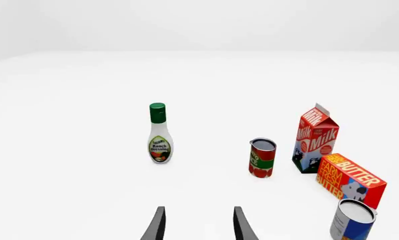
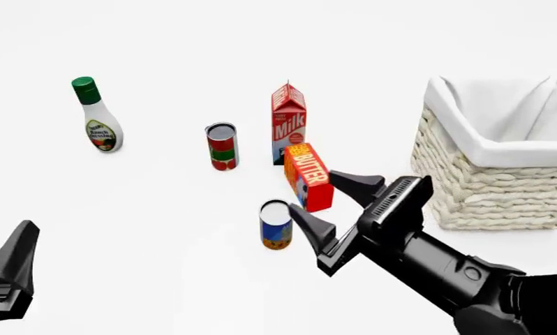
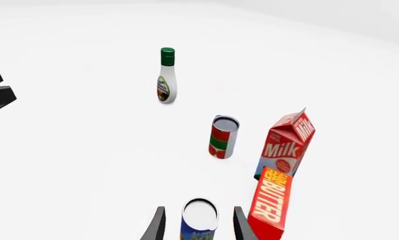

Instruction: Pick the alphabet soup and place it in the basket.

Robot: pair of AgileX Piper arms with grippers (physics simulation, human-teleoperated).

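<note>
Okay, your right gripper (image 2: pixel 337 204) is hovering wide open, its fingers flanking the alphabet soup (image 2: pixel 276 224) without touching, the can standing upright just beside the butter box (image 2: pixel 308 176). The basket (image 2: pixel 495 174) is sitting well apart on the right. Your left gripper (image 1: pixel 198 223) is idling open too.
</note>
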